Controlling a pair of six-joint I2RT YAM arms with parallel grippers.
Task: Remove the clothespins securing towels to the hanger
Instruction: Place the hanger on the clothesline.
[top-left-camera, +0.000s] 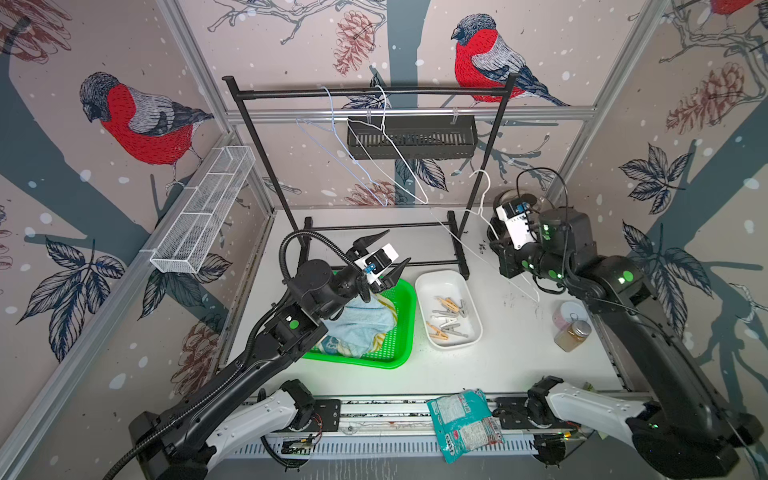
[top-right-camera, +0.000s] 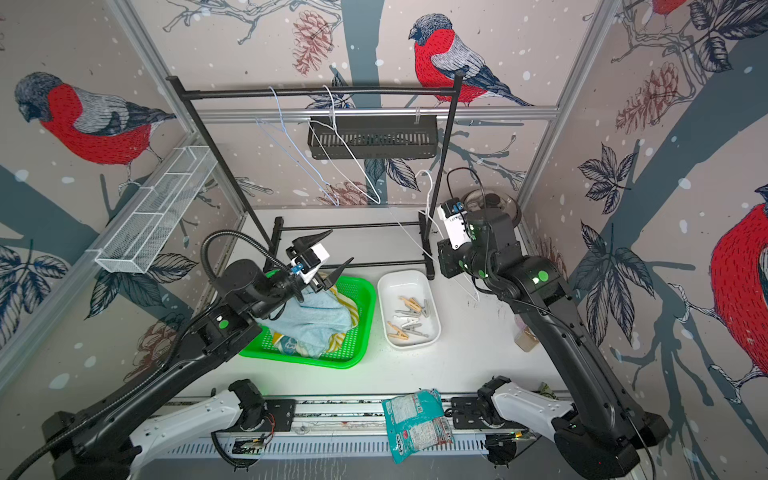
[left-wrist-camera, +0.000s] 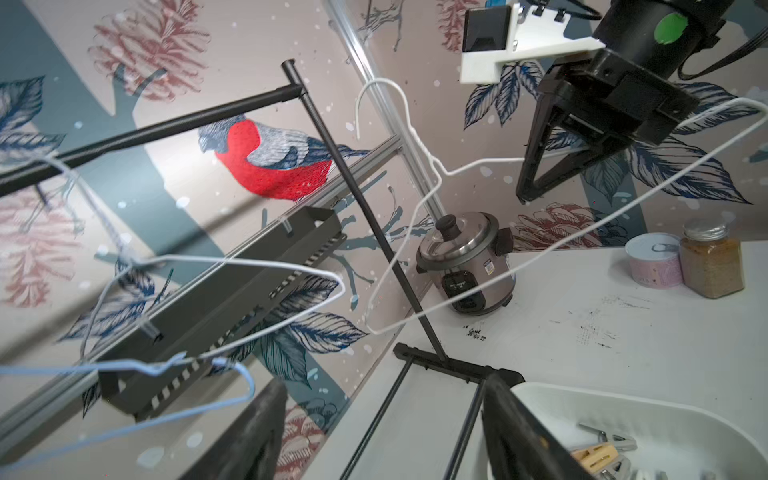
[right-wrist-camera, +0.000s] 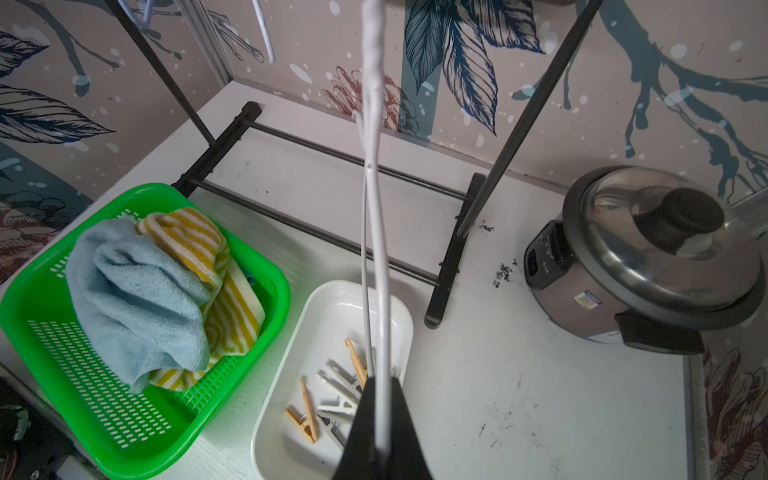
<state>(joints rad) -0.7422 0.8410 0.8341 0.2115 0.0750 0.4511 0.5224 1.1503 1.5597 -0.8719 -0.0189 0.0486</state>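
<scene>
Your left end effector (top-left-camera: 398, 246) hangs with its jaws spread wide and nothing between them, high above the level of the towels (top-left-camera: 361, 322), which lie heaped in the green basket (top-left-camera: 374, 362) on the bench (top-left-camera: 519, 353). Your right end effector (right-wrist-camera: 380, 384) is clamped tight on a bare white wire hanger (right-wrist-camera: 371, 62), held off the rack (top-left-camera: 436, 90) near its right post. You'll find the clothespins (top-left-camera: 449, 318) lying loose in the white tray (top-left-camera: 440, 286) just beside the basket.
</scene>
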